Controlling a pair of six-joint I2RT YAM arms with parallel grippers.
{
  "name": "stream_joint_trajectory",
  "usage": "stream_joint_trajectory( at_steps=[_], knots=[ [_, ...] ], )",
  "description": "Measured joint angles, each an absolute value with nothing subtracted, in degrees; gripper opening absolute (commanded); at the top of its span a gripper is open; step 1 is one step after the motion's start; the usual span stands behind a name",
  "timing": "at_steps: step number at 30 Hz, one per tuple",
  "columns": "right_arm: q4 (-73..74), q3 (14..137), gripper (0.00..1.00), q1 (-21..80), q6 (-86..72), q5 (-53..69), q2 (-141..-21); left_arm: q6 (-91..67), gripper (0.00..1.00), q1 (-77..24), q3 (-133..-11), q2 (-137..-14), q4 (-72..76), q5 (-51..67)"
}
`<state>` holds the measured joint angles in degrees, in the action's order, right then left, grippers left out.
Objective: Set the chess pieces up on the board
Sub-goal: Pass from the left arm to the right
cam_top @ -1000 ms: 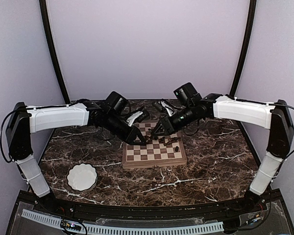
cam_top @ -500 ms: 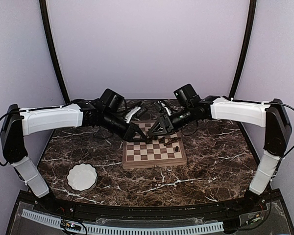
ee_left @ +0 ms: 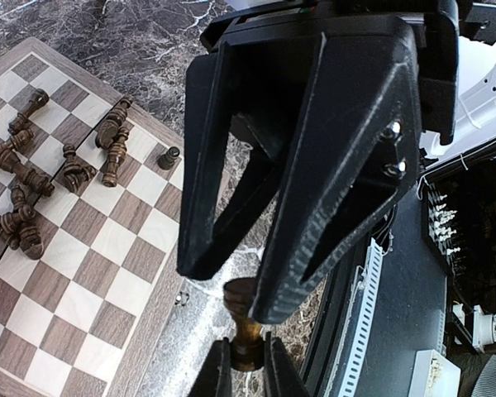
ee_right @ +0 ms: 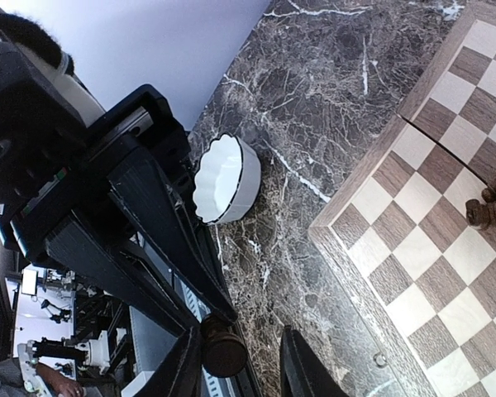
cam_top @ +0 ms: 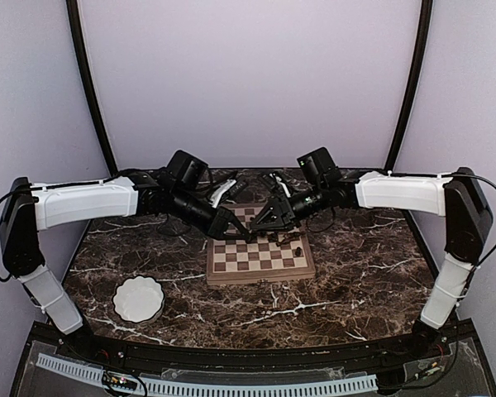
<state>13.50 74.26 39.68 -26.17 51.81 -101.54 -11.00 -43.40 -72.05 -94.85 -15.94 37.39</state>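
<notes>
Left wrist: the left pincer (ee_left: pixel 248 365) pinches a chess piece (ee_left: pixel 245 327).

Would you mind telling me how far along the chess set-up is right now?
Barely started. Done: one small piece stands upright on the chessboard. In hand: the left gripper pinches a chess piece beside the board, with the right gripper straddling it, jaws open. Left: the toppled chess pieces need standing up.

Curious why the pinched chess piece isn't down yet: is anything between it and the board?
Only the right gripper, whose open fingers straddle the chess piece pinched by the left gripper beside the board. The nearest squares are bare.
</notes>
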Motion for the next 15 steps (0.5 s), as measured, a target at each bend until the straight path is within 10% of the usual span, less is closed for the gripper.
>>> stream_joint_trajectory(
  at_steps=[10,15],
  knots=[
    [9.8,72.6,0.09,39.9,-29.7,55.5,-101.5,-11.3,0.09,-43.7,-71.8,-94.5,-15.9,36.9],
    [9.0,72.4,0.03,39.7,-30.6,55.9,-101.6,-11.7,0.25,-43.7,-71.8,-94.5,-15.9,36.8]
  ],
)
